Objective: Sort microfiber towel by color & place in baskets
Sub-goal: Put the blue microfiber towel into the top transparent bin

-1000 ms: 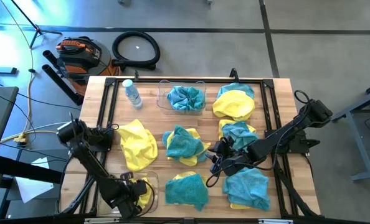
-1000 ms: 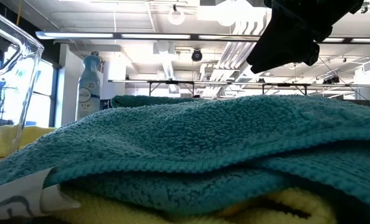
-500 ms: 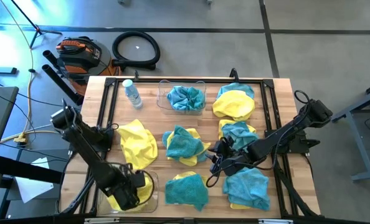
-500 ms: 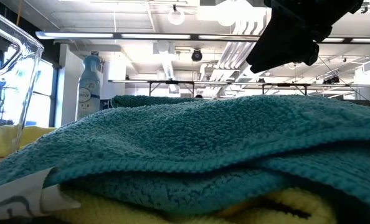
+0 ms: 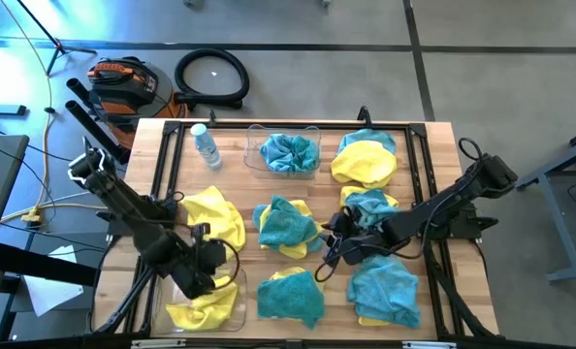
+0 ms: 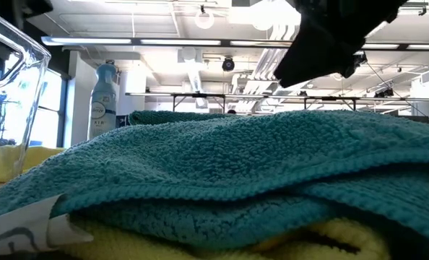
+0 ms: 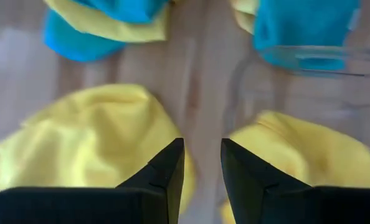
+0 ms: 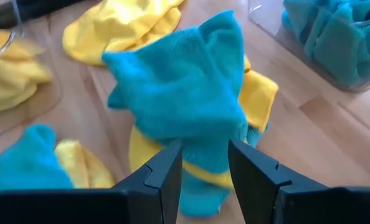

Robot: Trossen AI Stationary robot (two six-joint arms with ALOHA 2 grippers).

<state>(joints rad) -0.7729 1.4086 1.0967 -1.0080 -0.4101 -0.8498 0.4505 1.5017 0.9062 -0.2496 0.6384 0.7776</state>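
Hovering above the near-left part of the table (image 5: 433, 136), my left gripper (image 5: 213, 260) hung over the edge of a loose yellow towel (image 5: 216, 221), just past the near basket (image 5: 232, 308), which held a crumpled yellow towel (image 5: 203, 302). My left jaws stood slightly apart with nothing between them; through my left wrist camera the bare wood showed in the narrow gap, yellow cloth on either side.

My right gripper (image 5: 324, 250) sat near the middle of the table, beside the teal towel (image 5: 286, 223) that lay heaped on a yellow one. Those jaws were apart too, and empty; in my right wrist view the teal towel (image 8: 185, 99) rose just beyond my fingertips (image 8: 166, 163), not touching them as far as I could tell.

The far basket (image 5: 252, 155) held bunched teal cloth (image 5: 290, 152), with an air freshener bottle (image 5: 205, 145) to its left. More towels lay loose: a yellow one (image 5: 364, 163) over teal at the far right, a teal one (image 5: 290, 295) at the near centre, another teal one (image 5: 383, 291) at the near right. In the low view teal cloth (image 6: 222, 173) filled most of the foreground.
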